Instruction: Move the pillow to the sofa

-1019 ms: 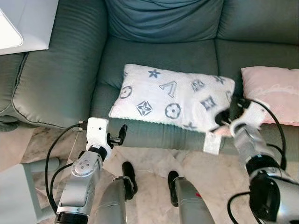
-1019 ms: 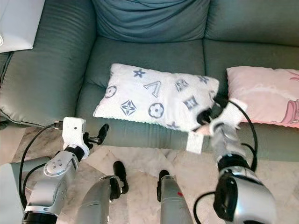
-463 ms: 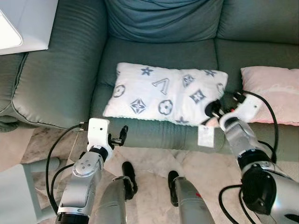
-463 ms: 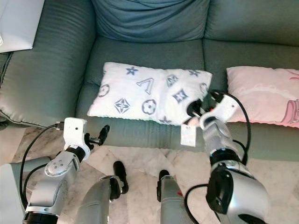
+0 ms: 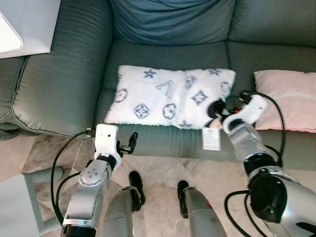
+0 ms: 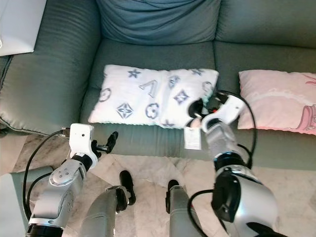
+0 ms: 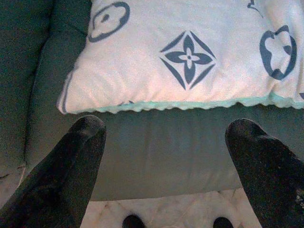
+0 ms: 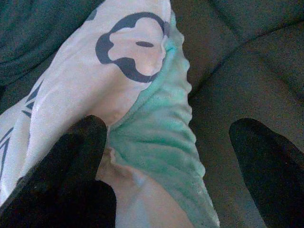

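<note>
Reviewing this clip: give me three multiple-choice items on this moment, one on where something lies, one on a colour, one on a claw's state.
1. Where does the white pillow lie?
A. on the floor
B. on the sofa seat
C. on the sofa's armrest

2. What colour is the other pillow to the right?
A. pink
B. yellow
C. black

3. How is the right claw?
A. shut on the white pillow's corner
B. open at the white pillow's corner
C. shut on the pink pillow

Answers: 1 B, the pillow rests flat on the grey-green seat cushion. 2 A, it is pale pink. 3 B, the right wrist view shows the two black fingers spread apart, one against the pillow's teal edge, the other clear of it.
</note>
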